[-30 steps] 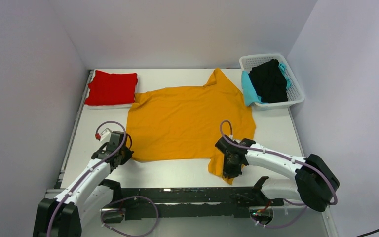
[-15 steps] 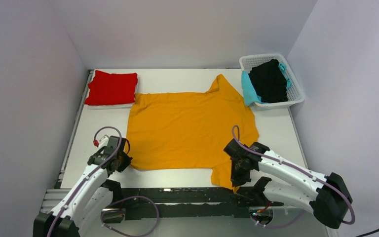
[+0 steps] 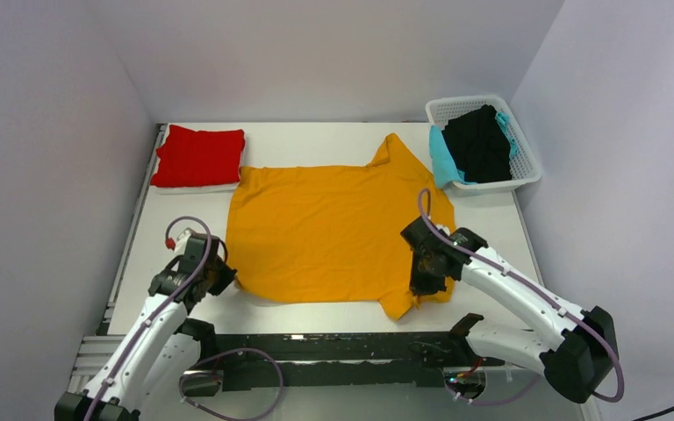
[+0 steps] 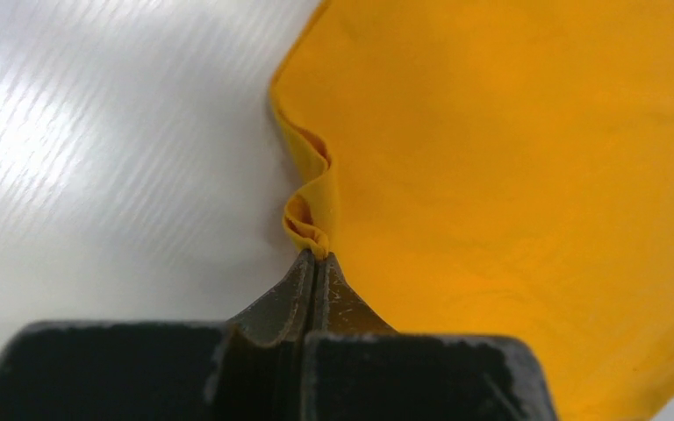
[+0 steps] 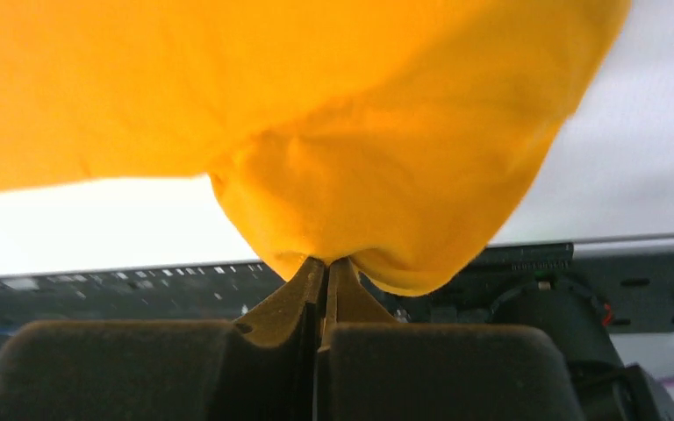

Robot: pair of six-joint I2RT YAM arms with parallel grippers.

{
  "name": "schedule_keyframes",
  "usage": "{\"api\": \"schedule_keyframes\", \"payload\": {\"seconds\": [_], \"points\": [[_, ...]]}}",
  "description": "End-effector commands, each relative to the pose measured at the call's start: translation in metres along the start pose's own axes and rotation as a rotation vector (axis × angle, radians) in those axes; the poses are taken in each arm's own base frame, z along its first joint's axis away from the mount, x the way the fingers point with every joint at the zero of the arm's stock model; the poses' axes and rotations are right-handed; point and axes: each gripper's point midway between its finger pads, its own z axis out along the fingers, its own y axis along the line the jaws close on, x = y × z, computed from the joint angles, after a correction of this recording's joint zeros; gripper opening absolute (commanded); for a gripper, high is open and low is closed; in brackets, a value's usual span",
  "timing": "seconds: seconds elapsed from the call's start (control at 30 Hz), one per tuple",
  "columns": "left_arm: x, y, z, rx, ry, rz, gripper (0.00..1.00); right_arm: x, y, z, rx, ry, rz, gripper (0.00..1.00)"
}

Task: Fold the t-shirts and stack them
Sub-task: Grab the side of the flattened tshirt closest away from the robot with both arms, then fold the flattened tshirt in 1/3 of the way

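Observation:
An orange t-shirt [image 3: 333, 232] lies spread on the white table [image 3: 500, 237]. My left gripper [image 3: 218, 278] is shut on its near left edge; the left wrist view shows the orange t-shirt [image 4: 509, 158] bunched at my left gripper's [image 4: 317, 256] closed tips. My right gripper [image 3: 423, 282] is shut on the near right sleeve and holds it lifted off the table; the right wrist view shows the cloth [image 5: 386, 167] hanging from my right gripper's closed tips. A folded red t-shirt [image 3: 197, 156] lies at the far left.
A white basket [image 3: 527, 162] at the far right holds a black garment [image 3: 478, 142] and a teal one [image 3: 444, 160]. A black rail [image 3: 333, 346] runs along the table's near edge, below the lifted sleeve.
Both grippers pulled the shirt toward the near edge. The right gripper then rose and moved back toward the far side with the sleeve. The left gripper shifted slightly left and nearer.

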Motion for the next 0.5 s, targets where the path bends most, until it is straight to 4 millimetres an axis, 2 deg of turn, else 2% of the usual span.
{"api": "schedule_keyframes", "payload": {"seconds": [0.0, 0.13, 0.2, 0.37, 0.47], "points": [[-0.035, -0.053, -0.009, 0.140, -0.088, 0.017, 0.00, -0.054, 0.008, -0.009, -0.052, -0.166, 0.002, 0.00], [-0.051, -0.069, -0.003, 0.140, -0.123, 0.006, 0.00, -0.100, 0.021, -0.018, -0.104, -0.294, 0.041, 0.00], [-0.060, -0.072, -0.001, 0.125, -0.144, -0.003, 0.00, -0.116, 0.025, -0.018, -0.101, -0.323, 0.049, 0.00], [-0.073, -0.077, 0.007, 0.117, -0.172, -0.036, 0.00, -0.144, 0.031, -0.015, -0.094, -0.354, 0.059, 0.00], [-0.082, -0.077, 0.012, 0.100, -0.197, -0.053, 0.00, -0.154, 0.032, -0.012, -0.082, -0.357, 0.051, 0.00]]}}
